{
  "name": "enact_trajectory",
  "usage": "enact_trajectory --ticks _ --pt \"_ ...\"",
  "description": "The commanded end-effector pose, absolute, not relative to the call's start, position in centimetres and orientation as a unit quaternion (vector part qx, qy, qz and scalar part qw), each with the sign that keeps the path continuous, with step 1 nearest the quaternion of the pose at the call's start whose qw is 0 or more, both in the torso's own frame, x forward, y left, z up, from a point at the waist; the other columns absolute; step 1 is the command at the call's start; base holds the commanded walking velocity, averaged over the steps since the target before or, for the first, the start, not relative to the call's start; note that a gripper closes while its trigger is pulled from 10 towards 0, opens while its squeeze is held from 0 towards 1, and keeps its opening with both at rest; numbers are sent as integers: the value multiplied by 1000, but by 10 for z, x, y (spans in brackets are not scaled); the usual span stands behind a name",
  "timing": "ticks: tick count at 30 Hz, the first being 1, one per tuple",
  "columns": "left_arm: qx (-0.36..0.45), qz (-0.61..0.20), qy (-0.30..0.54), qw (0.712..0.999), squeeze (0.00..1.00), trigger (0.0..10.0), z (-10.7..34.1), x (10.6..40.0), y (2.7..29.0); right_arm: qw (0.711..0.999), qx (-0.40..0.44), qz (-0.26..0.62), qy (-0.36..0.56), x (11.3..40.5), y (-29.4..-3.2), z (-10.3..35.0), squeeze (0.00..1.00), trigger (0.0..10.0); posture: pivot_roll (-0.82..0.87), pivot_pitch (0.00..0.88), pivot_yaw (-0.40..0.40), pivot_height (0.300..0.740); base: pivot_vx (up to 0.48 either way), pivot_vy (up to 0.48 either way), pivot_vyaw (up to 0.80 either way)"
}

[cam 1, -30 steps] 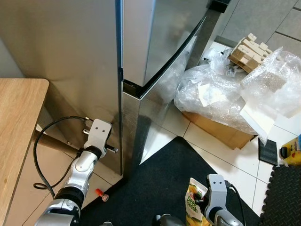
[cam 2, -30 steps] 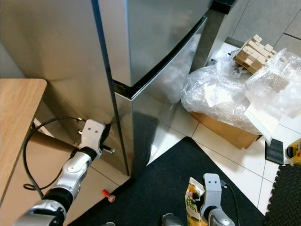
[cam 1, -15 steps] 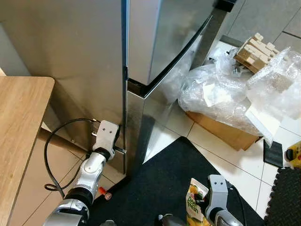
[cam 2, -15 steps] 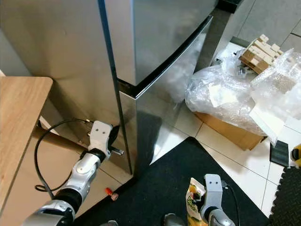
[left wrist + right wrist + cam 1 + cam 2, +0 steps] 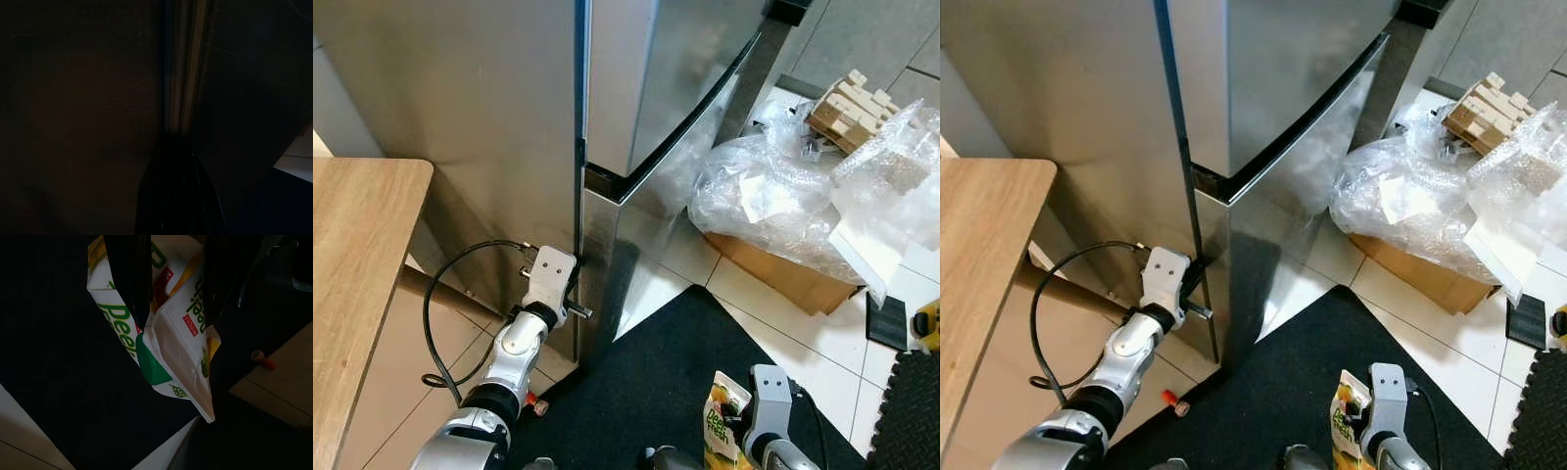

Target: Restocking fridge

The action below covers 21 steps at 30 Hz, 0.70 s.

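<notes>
**Clutter lying around the kitchen floor**

A wooden tabletop (image 5: 357,264) is standing at the left. Crumpled bubble wrap (image 5: 783,196) is spilling over a cardboard box (image 5: 773,274) at the far right. A black mat (image 5: 656,372) is covering the near floor.

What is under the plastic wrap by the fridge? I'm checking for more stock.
Under the plastic wrap sits a cardboard box on the tiled floor; only its lower edge shows. White sheets show through the wrap, but the box's contents are covered.

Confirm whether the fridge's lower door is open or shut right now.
Shut. The lower door sits flush under the upper one, with no interior showing; the left gripper is at its edge seam.
</notes>
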<state>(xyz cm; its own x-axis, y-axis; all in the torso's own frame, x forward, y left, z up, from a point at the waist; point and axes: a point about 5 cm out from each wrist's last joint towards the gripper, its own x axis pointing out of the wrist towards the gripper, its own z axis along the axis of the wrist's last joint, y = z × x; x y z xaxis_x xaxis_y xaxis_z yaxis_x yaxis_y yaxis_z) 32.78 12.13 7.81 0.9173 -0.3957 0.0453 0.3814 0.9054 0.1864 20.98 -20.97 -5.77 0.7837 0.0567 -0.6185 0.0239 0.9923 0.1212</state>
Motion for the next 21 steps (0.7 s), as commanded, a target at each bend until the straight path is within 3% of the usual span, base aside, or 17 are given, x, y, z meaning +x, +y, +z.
enact_trajectory --ticks 1,14,21 --pt "75 -227 -37 970 0 10000 74 324 105 940 63 -8 334 201 -217 -61 0 10000 -99 185 -56 740 0 0 0" --pt "75 -286 -8 955 0 10000 86 341 104 940 64 -11 335 199 -218 -62 0 10000 -106 184 -46 740 0 0 0" --pt "73 -354 -2 932 0 10000 93 344 87 939 71 -15 336 197 -219 -63 0 10000 -117 187 -33 740 0 0 0"
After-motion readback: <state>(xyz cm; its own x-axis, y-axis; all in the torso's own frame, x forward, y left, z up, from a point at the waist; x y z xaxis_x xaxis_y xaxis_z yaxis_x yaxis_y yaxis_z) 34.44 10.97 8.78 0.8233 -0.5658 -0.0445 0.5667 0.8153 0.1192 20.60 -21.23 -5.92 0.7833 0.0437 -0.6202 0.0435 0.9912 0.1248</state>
